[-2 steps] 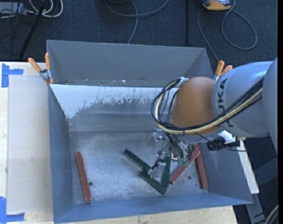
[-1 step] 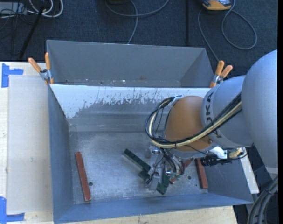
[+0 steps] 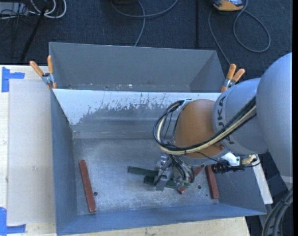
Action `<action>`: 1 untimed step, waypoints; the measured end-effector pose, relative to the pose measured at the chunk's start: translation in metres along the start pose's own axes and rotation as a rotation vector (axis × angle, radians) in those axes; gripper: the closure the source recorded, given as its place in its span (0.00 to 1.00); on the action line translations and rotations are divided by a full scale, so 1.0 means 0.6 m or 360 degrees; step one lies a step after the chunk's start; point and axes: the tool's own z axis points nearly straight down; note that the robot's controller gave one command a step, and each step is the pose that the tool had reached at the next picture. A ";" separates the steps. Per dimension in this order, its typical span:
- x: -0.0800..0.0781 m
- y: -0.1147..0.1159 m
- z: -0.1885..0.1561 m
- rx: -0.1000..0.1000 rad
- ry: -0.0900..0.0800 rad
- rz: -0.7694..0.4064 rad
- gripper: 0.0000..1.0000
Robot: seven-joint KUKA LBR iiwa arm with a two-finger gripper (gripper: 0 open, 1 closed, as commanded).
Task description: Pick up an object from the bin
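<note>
My gripper [image 3: 167, 175] is low over the bin floor, right of the middle and near the front wall, under the arm's orange cover. A dark green flat piece [image 3: 140, 171] lies on the floor just left of it, and its right end runs under the gripper. A small greenish thing with a red spot [image 3: 181, 186] lies at the gripper's right side. Whether the gripper touches either one is hidden.
A reddish-brown bar [image 3: 87, 186] lies along the bin's left wall. A second reddish-brown bar [image 3: 212, 182] lies near the right wall, close to the gripper. The arm and its cables cover the bin's right half.
</note>
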 end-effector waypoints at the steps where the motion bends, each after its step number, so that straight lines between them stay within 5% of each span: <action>1: 0.002 0.021 -0.271 -0.0005 -0.0022 0.0011 1.00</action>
